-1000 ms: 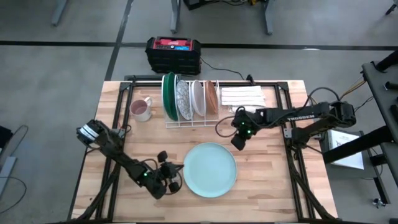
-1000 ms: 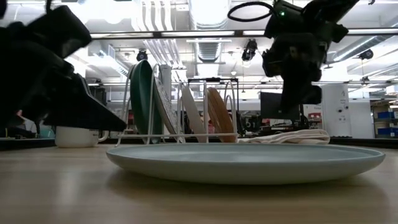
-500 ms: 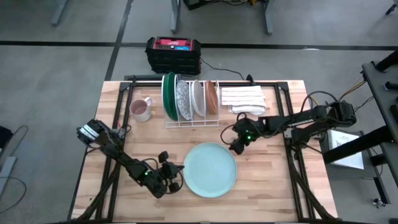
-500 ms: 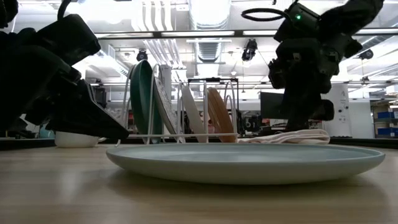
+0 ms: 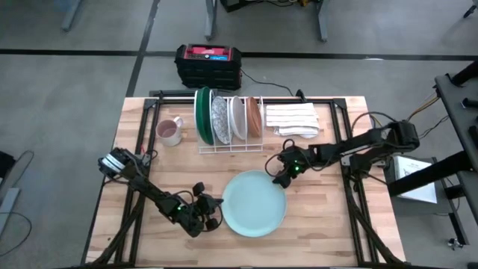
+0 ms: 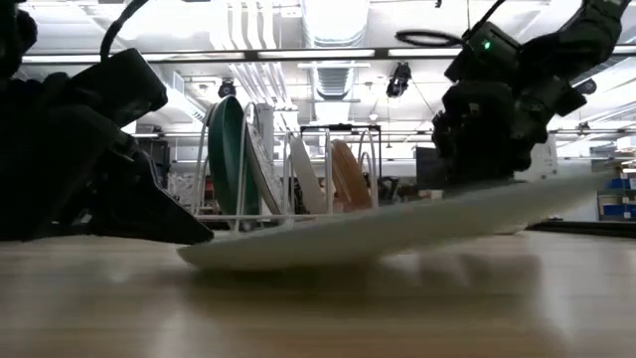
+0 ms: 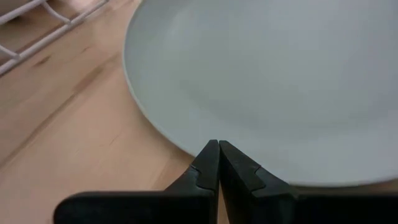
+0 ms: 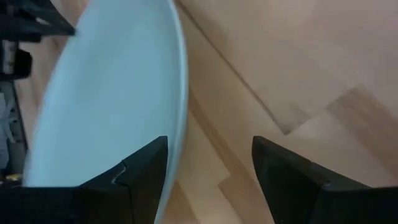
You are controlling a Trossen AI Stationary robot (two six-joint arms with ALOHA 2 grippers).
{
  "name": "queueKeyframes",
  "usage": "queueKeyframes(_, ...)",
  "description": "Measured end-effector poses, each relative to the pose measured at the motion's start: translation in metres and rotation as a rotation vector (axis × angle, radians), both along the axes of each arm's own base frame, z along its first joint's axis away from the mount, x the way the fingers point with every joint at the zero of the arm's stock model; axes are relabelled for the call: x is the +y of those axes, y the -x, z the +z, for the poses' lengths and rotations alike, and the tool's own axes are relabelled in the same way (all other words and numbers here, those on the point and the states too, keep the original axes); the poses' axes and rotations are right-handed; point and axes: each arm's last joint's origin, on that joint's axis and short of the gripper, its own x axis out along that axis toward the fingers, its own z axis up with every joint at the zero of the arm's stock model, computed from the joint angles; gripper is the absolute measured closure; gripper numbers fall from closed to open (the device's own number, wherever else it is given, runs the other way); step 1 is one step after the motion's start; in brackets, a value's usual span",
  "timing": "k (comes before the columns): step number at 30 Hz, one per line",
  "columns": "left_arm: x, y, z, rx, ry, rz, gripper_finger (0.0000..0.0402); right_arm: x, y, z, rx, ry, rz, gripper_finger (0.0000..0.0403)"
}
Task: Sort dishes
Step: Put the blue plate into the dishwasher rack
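Observation:
The pale mint plate (image 5: 254, 205) lies at the table's near middle, tilted: its left rim rests on the wood and its right side (image 6: 537, 194) is raised. My left gripper (image 5: 214, 218), shut, is at the plate's left rim. My right gripper (image 5: 281, 177) stands open at the plate's far right rim (image 8: 182, 93), which runs up beside one finger (image 8: 144, 176). The dark green (image 5: 200, 116), grey-speckled (image 5: 219, 119), white (image 5: 237, 118) and brown (image 5: 254, 116) plates stand on edge in the white wire rack (image 5: 228, 146). My left gripper presses its shut fingertips (image 7: 217, 149) down on the plate's left rim (image 7: 186, 144). It comes slanting down from the table's left. That rim stays on the table while the opposite side stands raised. My right gripper is close to the raised rim, but I cannot tell whether it touches it.
A pinkish mug (image 5: 169, 131) stands left of the rack, and a folded white striped cloth (image 5: 291, 118) lies to its right. A black and red box (image 5: 208, 64) sits beyond the table's far edge. Bare wood lies on either side of the mint plate.
My right gripper has come down toward the mint plate's far right rim, turning as it went, and has opened. The plate has tipped: its right side has risen off the table while its left rim stays down under my left gripper.

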Motion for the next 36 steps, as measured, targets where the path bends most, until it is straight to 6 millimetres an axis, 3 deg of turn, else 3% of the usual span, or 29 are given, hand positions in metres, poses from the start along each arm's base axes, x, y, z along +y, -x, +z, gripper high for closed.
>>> queueKeyframes(11, 0.003, -0.002, -0.001, 0.015, -0.011, -0.01, 0.0401, 0.005, -0.032, -0.024, -0.207, -0.112, 0.121, 0.0205)
queueKeyframes(14, 0.003, -0.002, -0.001, 0.014, -0.014, -0.009, 0.0401, 0.004, -0.038, -0.028, -0.206, -0.088, 0.151, 0.0244)
queueKeyframes(19, 0.003, -0.002, 0.001, 0.005, -0.017, -0.004, 0.0401, 0.002, -0.042, -0.025, -0.206, -0.041, 0.196, 0.0366)
queueKeyframes(21, 0.003, -0.001, 0.004, 0.002, -0.018, -0.005, 0.0401, -0.001, -0.041, -0.018, -0.22, -0.035, 0.191, 0.0387)
queueKeyframes(28, 0.0, 0.007, 0.014, 0.03, -0.019, -0.043, 0.0401, -0.014, -0.025, 0.021, -0.286, 0.066, 0.216, 0.0399)
queueKeyframes(32, -0.005, 0.01, 0.025, -0.006, 0.003, -0.051, 0.0401, -0.017, -0.01, 0.056, -0.324, 0.22, 0.271, 0.0401)
queueKeyframes(36, -0.008, 0.015, 0.025, 0.003, -0.002, -0.061, 0.0401, -0.017, 0.005, 0.109, -0.406, 0.518, 0.342, 0.0402)
